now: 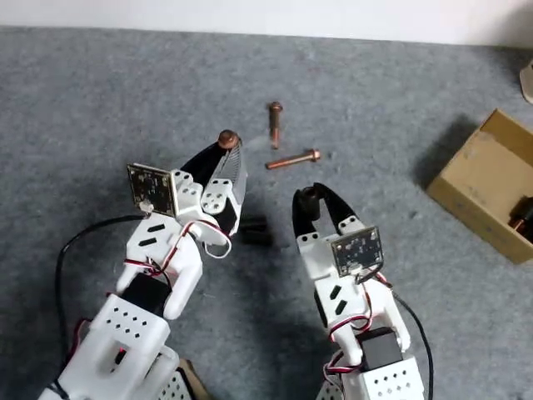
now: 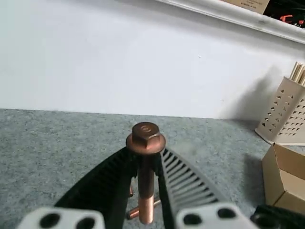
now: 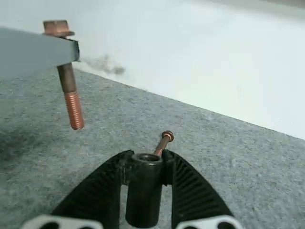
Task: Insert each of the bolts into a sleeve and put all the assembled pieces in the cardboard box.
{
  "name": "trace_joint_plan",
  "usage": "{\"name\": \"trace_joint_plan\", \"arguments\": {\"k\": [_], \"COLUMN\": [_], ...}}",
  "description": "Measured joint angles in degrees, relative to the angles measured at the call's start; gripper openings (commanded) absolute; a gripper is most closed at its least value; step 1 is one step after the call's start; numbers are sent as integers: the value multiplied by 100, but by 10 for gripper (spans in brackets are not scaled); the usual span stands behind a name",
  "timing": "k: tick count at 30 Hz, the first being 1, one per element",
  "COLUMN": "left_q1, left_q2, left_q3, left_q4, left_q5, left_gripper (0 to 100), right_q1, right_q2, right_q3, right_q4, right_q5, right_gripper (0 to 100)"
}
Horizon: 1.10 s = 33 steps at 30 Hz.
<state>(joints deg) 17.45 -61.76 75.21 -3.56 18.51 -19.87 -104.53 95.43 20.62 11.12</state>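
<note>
1. Your left tool [image 1: 226,152] [image 2: 145,160]: closed round the shank of a copper flange bolt [image 1: 226,138] [image 2: 146,143]. The bolt stands upright, hex head above the fingers, threaded end below them and off the bench [image 1: 100,100].

2. Your right tool [image 1: 315,198] [image 3: 145,164]: closed on a black sleeve [image 1: 309,200] [image 3: 144,191], held upright with its open bore facing up.

3. Held bolt against held sleeve: apart, not aligned. In your right wrist view the bolt [image 3: 66,76] hangs off to one side of the sleeve's mouth, thread tip above bore level.

4. Two loose bolts lie flat on the bench beyond both tools, near each other: first loose bolt [image 1: 275,123] and second loose bolt [image 1: 293,159], the second nearer your right tool.

5. Two spare sleeves: on the bench between the two arms, untouched.

6. Cardboard box [image 1: 483,179] [image 2: 281,176]: at the bench's right side, well apart from both tools; a dark piece [image 1: 523,212] lies inside, kind not discernible.
</note>
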Motion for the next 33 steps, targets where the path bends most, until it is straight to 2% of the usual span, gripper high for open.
{"name": "trace_joint_plan", "arguments": {"k": [5,8,18,27,33], "left_q1": [0,9,765,765,580], "left_q2": [0,-9,0,0,0], "left_q3": [0,123,765,765,624], "left_q4": [-431,-668,-1697,-1741,-1565], "left_q5": [0,0,0,44,932], "left_gripper": [6,6,6,6,6], "right_q1": [-360,-624,-765,-782,-782], "right_q2": [0,9,9,9,9], "right_q3": [26,26,26,26,26], "right_q4": [-9,-9,-18,-18,-18], "right_q5": [9,352,554,554,554], "right_gripper": [5,5,5,5,5]}}
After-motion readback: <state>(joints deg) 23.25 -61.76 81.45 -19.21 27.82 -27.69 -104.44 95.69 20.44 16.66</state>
